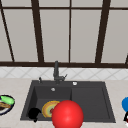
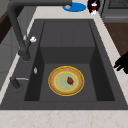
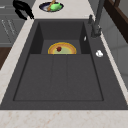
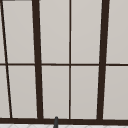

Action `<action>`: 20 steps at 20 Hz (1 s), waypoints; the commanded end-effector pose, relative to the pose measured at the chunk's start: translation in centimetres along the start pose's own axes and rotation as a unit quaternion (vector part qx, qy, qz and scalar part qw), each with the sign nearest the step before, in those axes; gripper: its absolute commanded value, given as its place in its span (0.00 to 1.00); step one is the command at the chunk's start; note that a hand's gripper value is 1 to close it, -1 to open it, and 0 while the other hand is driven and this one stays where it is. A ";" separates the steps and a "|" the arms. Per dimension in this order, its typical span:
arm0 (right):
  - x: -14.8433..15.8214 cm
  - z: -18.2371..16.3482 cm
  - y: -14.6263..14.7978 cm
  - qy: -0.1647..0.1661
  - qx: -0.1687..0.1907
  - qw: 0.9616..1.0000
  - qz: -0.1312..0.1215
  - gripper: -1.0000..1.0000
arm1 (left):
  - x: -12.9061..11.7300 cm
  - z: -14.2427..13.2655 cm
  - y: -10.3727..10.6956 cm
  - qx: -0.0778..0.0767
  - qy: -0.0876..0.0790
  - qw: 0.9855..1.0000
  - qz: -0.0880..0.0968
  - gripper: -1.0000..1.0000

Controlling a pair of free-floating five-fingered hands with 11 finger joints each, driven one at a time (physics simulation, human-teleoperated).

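Yellow-rimmed and round, the plate lies flat on the floor of the sink's deeper basin, with a small red bit near its middle. Over the front left corner of the sink hovers the left robot hand, its fingers loosely curled and holding nothing, as far as the front view lets me judge. Likely stiff, smooth and breakable, the plate would best be taken by its raised rim. In front hangs a red ball. A blue dish sits on the table.

Matt dark sink, glossy red ball, marbled stone counter.
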 end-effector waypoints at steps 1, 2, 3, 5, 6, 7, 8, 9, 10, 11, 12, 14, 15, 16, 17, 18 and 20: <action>0.0 0.0 0.4 0.000 -0.008 1.000 0.003 1.00 | 0.0 0.0 0.0 0.000 0.000 1.000 0.000 0.50; 0.1 -0.1 0.3 0.003 -0.006 1.000 0.004 1.00 | 0.0 0.0 0.0 0.000 0.000 1.000 0.000 0.50; 0.3 0.2 0.4 0.008 -0.011 1.000 0.005 1.00 | 0.0 0.0 0.0 0.000 0.000 1.000 0.000 0.50; 1.8 0.3 -1.0 0.031 -0.027 0.999 0.016 1.00 | 0.0 0.0 0.0 0.000 0.000 1.000 0.000 0.50; 1.9 0.5 -1.4 0.033 -0.029 0.999 0.017 1.00 | 0.0 0.0 0.0 0.000 0.000 1.000 0.000 0.50; 2.3 0.5 -1.8 0.029 -0.031 0.999 0.019 1.00 | 0.0 0.0 0.0 0.000 0.000 1.000 0.000 0.50; 2.8 0.6 -2.0 0.031 -0.028 0.999 0.020 1.00 | 0.0 0.0 0.0 0.000 0.000 1.000 0.000 0.50; 3.4 0.8 -2.4 0.031 -0.024 0.999 0.021 1.00 | 0.0 0.0 0.0 0.000 0.000 1.000 0.000 0.50; 4.1 0.8 -2.8 0.034 -0.022 0.999 0.023 1.00 | 0.0 0.0 0.0 0.000 0.000 1.000 0.000 0.50; 4.7 0.9 -3.2 0.038 -0.021 0.999 0.024 1.00 | 0.0 0.0 0.0 0.000 0.000 1.000 0.000 0.50; 5.6 1.0 -3.4 0.041 -0.023 0.999 0.027 1.00 | 0.0 0.0 0.0 0.000 0.000 1.000 0.000 0.50; 6.8 1.4 -4.2 0.044 -0.029 0.998 0.029 1.00 | 0.0 0.0 0.0 0.000 0.000 1.000 0.000 0.50; 7.5 1.6 -4.3 0.041 -0.031 0.998 0.029 1.00 | 0.0 0.0 0.0 0.000 0.000 1.000 0.000 0.50; 8.2 1.6 -4.6 0.040 -0.032 0.998 0.029 1.00 | 0.0 0.0 0.0 0.000 0.000 1.000 0.000 0.50; 8.8 1.6 -4.9 0.039 -0.039 0.998 0.027 1.00 | 0.0 0.0 0.0 0.000 0.000 1.000 0.000 0.50; 9.6 1.7 -5.2 0.040 -0.043 0.998 0.029 1.00 | 0.0 0.0 0.0 0.000 0.000 1.000 0.000 0.50; 11.2 1.8 -5.7 0.039 -0.047 0.998 0.031 1.00 | 0.0 0.0 0.0 0.000 0.000 1.000 0.000 0.50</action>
